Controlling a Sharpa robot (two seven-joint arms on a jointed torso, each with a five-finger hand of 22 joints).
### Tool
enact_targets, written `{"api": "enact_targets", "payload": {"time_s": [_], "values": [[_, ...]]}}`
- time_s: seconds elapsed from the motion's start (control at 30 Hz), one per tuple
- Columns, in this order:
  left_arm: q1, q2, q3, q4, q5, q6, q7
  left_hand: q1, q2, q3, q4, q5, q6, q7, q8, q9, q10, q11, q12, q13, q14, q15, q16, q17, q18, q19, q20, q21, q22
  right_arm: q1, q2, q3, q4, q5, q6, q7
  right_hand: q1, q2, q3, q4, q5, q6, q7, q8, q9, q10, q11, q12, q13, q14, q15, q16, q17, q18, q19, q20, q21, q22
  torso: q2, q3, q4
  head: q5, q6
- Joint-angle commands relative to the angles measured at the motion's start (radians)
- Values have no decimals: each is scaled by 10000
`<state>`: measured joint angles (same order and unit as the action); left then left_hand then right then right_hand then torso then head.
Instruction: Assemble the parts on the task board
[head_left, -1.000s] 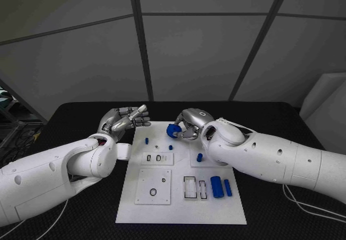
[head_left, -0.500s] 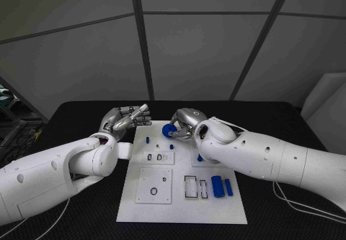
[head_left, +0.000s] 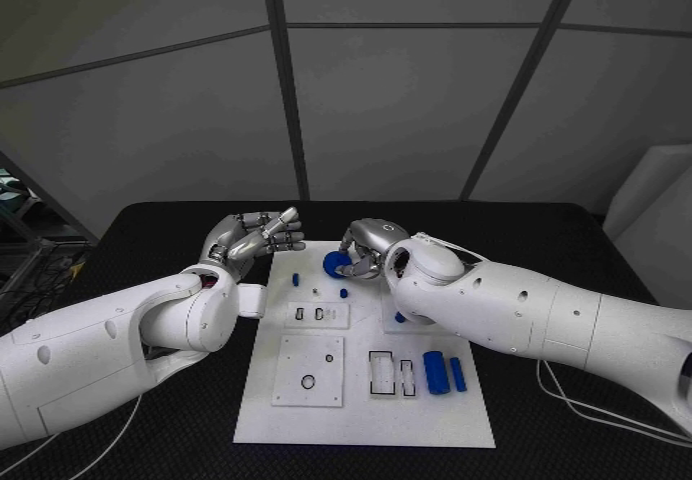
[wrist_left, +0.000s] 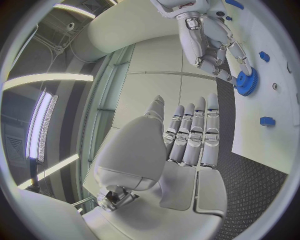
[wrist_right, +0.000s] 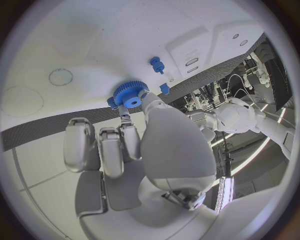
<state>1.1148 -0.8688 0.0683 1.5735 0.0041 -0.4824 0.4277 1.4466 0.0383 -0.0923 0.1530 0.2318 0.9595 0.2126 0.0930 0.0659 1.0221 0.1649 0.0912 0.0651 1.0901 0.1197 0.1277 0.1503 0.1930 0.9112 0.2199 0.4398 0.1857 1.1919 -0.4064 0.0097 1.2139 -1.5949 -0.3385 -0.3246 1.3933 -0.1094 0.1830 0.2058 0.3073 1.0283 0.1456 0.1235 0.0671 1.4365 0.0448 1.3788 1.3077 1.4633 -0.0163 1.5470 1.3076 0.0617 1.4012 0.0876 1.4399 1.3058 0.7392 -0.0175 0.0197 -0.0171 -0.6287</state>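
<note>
A: Right silver hand (head_left: 369, 250) gripping the blue toothed plastic gear (head_left: 338, 264), just above centre, over the white task board's (head_left: 361, 425) far end.
B: Left silver hand (head_left: 254, 238) hovering left of centre, holding nothing, fingers straight.

The white task board (head_left: 361, 420) lies flat on the black table. A round blue gear (head_left: 338, 263) with little teeth is up over the board's far end, pinched in silver fingers. Two blue tubes (head_left: 434, 372) (one fat, one thin) lie side by side near the board's right edge.
</note>
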Motion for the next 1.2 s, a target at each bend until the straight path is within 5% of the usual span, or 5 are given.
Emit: {"api": "enact_targets", "payload": {"time_s": [0.03, 0.23, 0.57, 0.67, 1.2], "values": [[15, 11, 8, 5, -34, 113, 50, 66, 43, 9, -66, -25, -19, 54, -40, -12, -40, 55, -66, -6, -16, 31, -55, 10, -116, -10, 50, -26, -14, 19, 35, -2, -114, -26, 374, 2, -57, -89, 50, 14, -120, 25, -78, -96, -1, -57, 68, -84, 361, 952, -23, 34, 2074, -37, 0, 30, 1, -47, 6, -1, -13, 5, -6], [15, 10, 8, -1, -34, 116, 44, 66, 43, 9, -66, -25, -19, 54, -40, -12, -40, 55, -66, -6, -16, 31, -55, 10, -116, -10, 50, -26, -14, 19, 95, -2, -234, 113, 409, 101, -508, -216, -55, 240, -168, -781, 148, -564, -29, -201, 280, -226, 228, 954, 155, 39, 2089, -29, -50, 177, -38, -102, 1, -2, -17, 2, -15], [15, 0, 8, -13, -34, 113, 25, 66, 43, 9, -66, -25, -19, 54, -40, -12, -40, 55, -66, -6, -16, 31, -55, 10, -116, -10, 50, -26, -14, 20, 97, -3, -244, 397, 756, 310, -1711, -207, -348, 860, 301, -821, 192, -527, 27, -259, 350, -232, 216, 959, 238, 52, 2126, -12, -84, 292, -62, -130, 0, 1, -7, 2, -22], [15, -6, 8, -10, -34, 111, 20, 69, 37, 6, -83, -30, -22, 61, -53, -12, -43, 59, -78, -5, -15, 33, -72, 17, -116, -12, 52, -29, -19, 20, 61, -3, -208, 457, 758, 318, -2317, -60, -660, 829, 1208, -775, 177, -519, 31, -255, 341, -203, 243, 958, 229, 51, 2124, -13, -82, 285, -60, -121, 0, 2, -14, 11, -21], [8, -75, 7, -33, -34, 93, 13, 69, 37, 6, -83, -30, -22, 61, -53, -12, -43, 59, -78, -5, -15, 33, -72, 17, -116, -12, 52, -29, -19, 29, -1487, 39, 1118, 2383, -1562, 1984, -1654, 183, -1012, 519, 1585, -771, 174, -546, 24, -232, 330, -151, 309, 924, 221, -4, 1989, 21, -181, 276, -139, -258, -34, 52, -118, 32, 95]]}}
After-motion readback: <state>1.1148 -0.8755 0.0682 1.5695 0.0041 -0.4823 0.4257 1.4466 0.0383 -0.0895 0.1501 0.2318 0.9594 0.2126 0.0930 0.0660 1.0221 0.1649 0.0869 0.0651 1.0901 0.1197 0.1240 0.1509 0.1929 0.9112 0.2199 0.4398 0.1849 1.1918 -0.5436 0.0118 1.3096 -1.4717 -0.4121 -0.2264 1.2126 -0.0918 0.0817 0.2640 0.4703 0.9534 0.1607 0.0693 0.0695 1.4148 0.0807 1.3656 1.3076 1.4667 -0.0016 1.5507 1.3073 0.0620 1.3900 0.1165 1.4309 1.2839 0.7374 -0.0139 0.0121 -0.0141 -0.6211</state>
